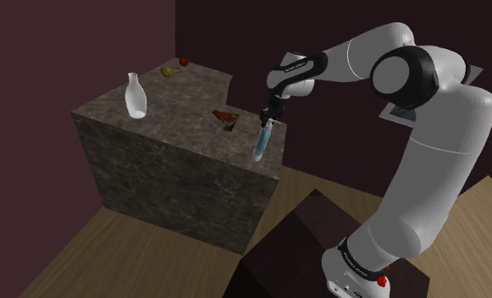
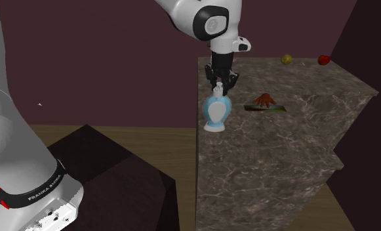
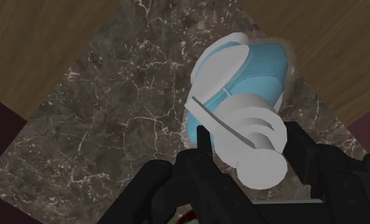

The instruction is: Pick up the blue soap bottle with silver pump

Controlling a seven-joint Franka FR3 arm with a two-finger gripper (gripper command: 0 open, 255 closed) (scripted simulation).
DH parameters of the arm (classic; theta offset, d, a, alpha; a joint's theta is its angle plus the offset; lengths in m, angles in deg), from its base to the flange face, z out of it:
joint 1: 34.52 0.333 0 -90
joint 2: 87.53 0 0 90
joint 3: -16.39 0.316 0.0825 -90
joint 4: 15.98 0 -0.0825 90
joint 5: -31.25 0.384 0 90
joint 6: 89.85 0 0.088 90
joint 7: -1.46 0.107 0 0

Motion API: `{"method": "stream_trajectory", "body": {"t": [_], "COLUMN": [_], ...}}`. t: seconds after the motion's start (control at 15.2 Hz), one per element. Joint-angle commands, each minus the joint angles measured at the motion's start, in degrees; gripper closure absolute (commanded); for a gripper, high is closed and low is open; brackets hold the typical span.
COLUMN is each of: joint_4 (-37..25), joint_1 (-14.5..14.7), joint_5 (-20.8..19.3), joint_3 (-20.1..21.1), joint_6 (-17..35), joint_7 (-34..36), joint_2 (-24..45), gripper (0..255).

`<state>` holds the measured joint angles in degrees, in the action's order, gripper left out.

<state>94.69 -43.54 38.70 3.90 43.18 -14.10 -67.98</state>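
Soap bottle (image 2: pixel 216 113): pale blue rounded body, white panel on front, white foot, light grey pump (image 3: pixel 263 167) on top. Stands near tabletop (image 2: pixel 280 157) edge, at second exterior view's left side, close to corner. Roughly upright, leaning slightly in shoulder view. Pump neck clasped between black fingers (image 3: pixel 202 143) from above. Cannot tell whether foot touches tabletop or hangs just above it. Cap on, body intact.
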Motion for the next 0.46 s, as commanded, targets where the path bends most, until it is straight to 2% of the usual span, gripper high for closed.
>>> {"method": "stream_trajectory", "body": {"t": [0.0,0.4], "joint_4": [-0.46,-1.53], "joint_1": [0.02,0.19], "joint_5": [-0.29,-0.92], "joint_3": [-0.16,-0.4], "joint_6": [-1.25,-3.94], "joint_7": [0.12,0.58], "joint_2": [-0.81,-2.48], "gripper": [255,255]}}
